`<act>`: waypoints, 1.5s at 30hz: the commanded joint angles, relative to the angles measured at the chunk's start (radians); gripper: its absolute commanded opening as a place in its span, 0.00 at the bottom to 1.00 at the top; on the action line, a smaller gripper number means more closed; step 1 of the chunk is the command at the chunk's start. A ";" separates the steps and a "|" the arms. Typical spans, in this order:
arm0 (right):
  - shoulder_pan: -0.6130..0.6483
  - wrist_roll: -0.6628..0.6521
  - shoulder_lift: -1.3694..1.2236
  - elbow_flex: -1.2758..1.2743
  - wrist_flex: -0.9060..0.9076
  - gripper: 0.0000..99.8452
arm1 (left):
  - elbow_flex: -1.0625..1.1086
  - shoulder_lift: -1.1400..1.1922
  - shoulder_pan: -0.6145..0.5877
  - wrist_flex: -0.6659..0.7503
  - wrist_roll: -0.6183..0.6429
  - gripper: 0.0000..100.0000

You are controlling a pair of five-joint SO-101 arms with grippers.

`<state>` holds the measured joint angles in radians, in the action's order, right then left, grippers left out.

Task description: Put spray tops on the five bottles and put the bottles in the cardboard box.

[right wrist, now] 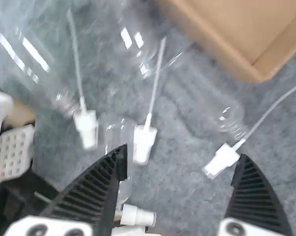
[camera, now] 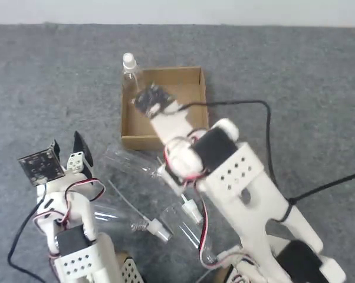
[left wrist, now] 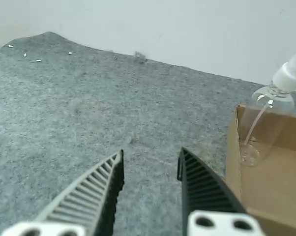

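Clear plastic is the main hazard here: several bottles (camera: 127, 162) lie on their sides in a tight cluster on the grey table (camera: 295, 65), between the cardboard box (camera: 189, 88) and the near edge. White spray tops (right wrist: 143, 143) and thin dip tubes cross among them. The right hand (right wrist: 181, 153) hangs above this cluster with its jaws spread wide and nothing between them. If it comes down there, a jaw would likely strike a neighbouring bottle first, and round bottles would roll or spin away. A tube could also bend or catch on a jaw's ribs. At least 1 loose top (right wrist: 222, 160) seems to lie beside a bottle neck, so it may skid rather than seat. The capped bottle (camera: 129, 69) stands at the box's far left corner, apparently inside. A knock to the light box, or a tug from the black cable (camera: 242, 104) crossing its right wall, might tip it. The left hand (left wrist: 152, 152), open and empty, sits toward the table's near left corner, well apart from the cluster.
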<state>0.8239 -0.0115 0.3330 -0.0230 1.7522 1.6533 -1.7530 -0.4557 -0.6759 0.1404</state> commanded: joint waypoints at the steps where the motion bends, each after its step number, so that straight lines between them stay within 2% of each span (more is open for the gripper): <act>1: 0.056 0.012 0.104 -0.055 0.041 0.29 | -0.016 -0.015 -0.005 0.031 0.006 0.17; 10: 0.185 0.014 0.122 -0.242 -0.004 0.29 | -0.016 -0.015 -0.006 0.031 0.006 0.17; 22: 0.303 0.144 0.120 -0.569 -0.355 0.29 | -0.016 -0.015 -0.006 0.031 0.006 0.17; 34: 0.305 0.183 0.120 -0.796 -0.615 0.29 | -0.012 -0.015 -0.008 0.031 0.006 0.17; 42: 0.305 0.183 0.120 -0.825 -0.644 0.13 | -0.008 -0.015 -0.008 0.031 0.005 0.17; 45: 0.303 0.181 0.120 -0.825 -0.634 0.10 | -0.007 -0.015 -0.008 0.031 0.005 0.17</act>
<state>1.1262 0.1603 0.4081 -0.8592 1.1231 1.6533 -1.7530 -0.4557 -0.6759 0.1404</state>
